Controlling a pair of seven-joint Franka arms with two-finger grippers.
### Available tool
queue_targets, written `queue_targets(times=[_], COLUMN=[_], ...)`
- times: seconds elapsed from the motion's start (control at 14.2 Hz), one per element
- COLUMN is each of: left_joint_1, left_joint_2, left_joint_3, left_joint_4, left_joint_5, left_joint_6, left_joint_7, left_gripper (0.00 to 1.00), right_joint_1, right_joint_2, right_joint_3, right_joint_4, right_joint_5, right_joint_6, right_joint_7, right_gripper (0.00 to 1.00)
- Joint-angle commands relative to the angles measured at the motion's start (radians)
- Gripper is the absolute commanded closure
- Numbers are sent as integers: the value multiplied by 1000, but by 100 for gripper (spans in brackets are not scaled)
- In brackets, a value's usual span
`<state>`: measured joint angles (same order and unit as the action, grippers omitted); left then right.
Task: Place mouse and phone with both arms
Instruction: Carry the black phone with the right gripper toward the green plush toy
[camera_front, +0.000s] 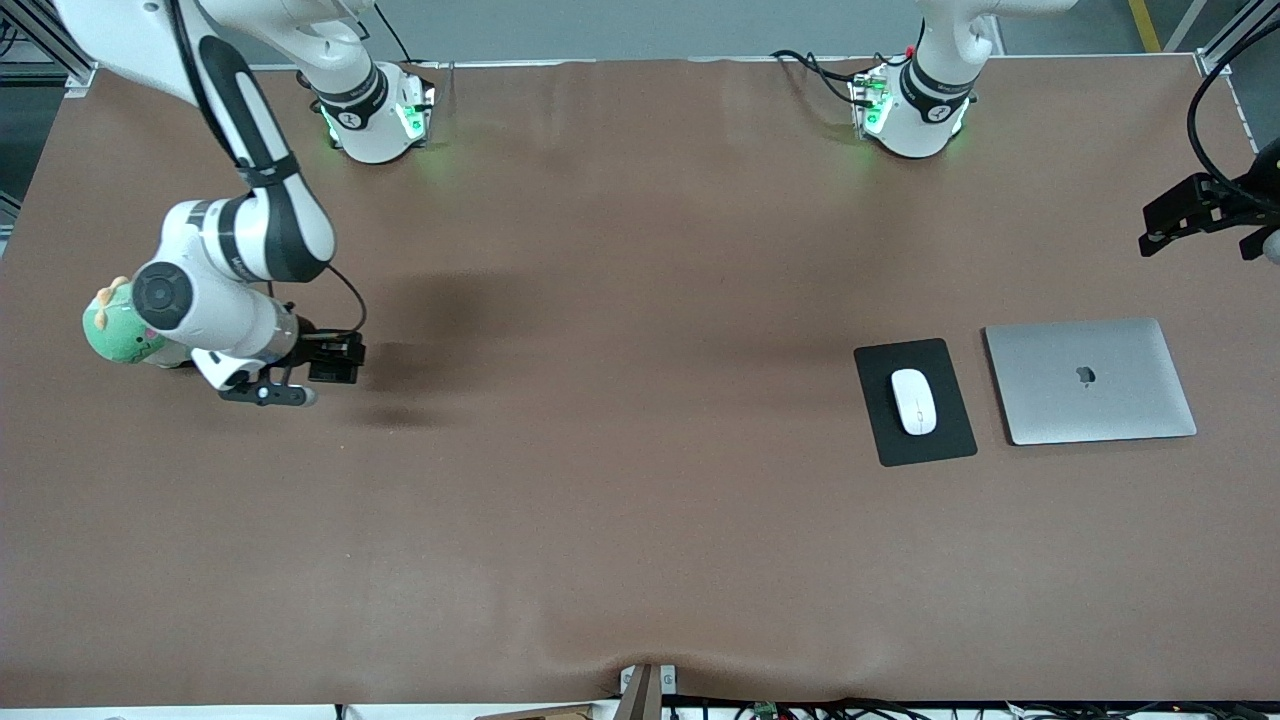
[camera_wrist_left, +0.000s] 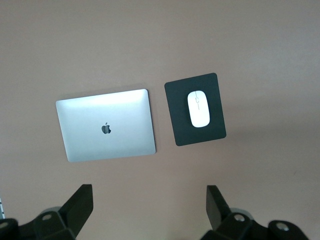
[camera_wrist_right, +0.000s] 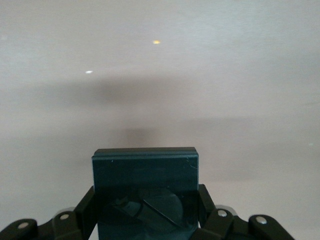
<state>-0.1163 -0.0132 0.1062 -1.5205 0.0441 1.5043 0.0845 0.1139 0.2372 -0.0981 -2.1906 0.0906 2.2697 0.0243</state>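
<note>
A: Where is the mouse (camera_front: 913, 401)?

B: On the black pad (camera_front: 947, 436), lying lengthwise along it. The pad sits just beside the closed silver laptop (camera_front: 1090, 381), toward the right arm's end of the bench (camera_front: 620, 500). Pad and laptop are apart, with a strip of brown bench between them.

A: And the left tool (camera_wrist_left: 150, 210)?

B: High over the left arm's end of the bench, at the edge of the front view. Its wrist view looks straight down on laptop, pad and mouse. Its fingers (camera_wrist_left: 80, 202) stand wide apart with nothing between them.

A: The phone (camera_wrist_right: 145, 187)?

B: In the right tool (camera_front: 335, 360). In the right wrist view the black slab stands between the two fingers (camera_wrist_right: 85, 212), which are clamped on its sides, and its glossy face mirrors the tool.

A: Where is that tool?

B: Over the bench at the right arm's end, well apart from the pad and laptop. A dark shadow lies on the bench beside it. A green plush toy (camera_front: 118, 325) shows just past the right arm's wrist, partly hidden by it.
</note>
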Motion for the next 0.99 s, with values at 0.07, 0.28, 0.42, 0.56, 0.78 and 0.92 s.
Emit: queue_targets(times=[0.07, 0.28, 0.42, 0.56, 0.78, 0.92], left_joint_1=[1, 0, 0, -3, -3, 0], left_joint_2=[-13, -16, -14, -14, -13, -14], left_joint_3=[1, 1, 1, 1, 1, 1], left_joint_4=[-7, -4, -4, -3, -3, -1], left_joint_5=[-13, -13, -12, -13, -15, -15], left_joint_6=[-22, -26, -26, -26, -26, -26], left_joint_7=[11, 6, 3, -3, -5, -2], left_gripper=[0, 0, 0, 0, 0, 0], right_joint_1=[-138, -200, -206, -230, -284, -284], right_joint_2=[-42, -29, -10, 26, 60, 56], right_joint_3=[20, 18, 18, 17, 18, 18], right_joint_4=[-43, -43, -44, -44, -72, -145], right_joint_5=[-9, -29, -34, -66, -94, -94], right_joint_6=[42, 83, 99, 155, 229, 331], right_joint_7=[-154, -202, -202, -204, -245, -247], right_gripper=[100, 100, 100, 100, 100, 100])
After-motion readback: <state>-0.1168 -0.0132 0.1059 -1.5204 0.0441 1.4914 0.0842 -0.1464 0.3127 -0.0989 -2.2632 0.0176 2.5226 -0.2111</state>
